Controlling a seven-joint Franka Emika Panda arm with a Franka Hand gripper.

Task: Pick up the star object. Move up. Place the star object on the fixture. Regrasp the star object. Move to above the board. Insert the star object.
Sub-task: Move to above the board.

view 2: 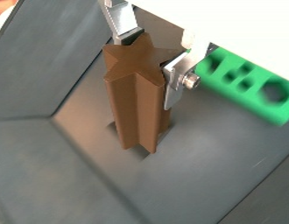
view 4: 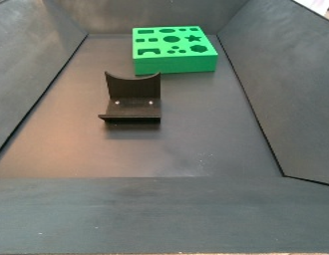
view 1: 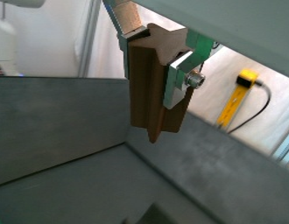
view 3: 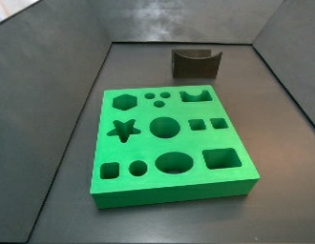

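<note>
Gripper (view 2: pixel 144 66) aloft, jaws clamping star object (view 2: pixel 135 96).

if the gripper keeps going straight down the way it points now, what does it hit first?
Likely the bare dark floor. The gripper, seen only in the wrist views, has its jaws shut on the star object, whose lower end leads. The board lies off to one side. Depth is unclear.

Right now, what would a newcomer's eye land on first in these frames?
In both wrist views, the brown star object fills the frame, clamped upright in the gripper, lifted off the floor. In both side views, the bright green board dominates the dark bin, with the dark fixture standing apart from it.
</note>
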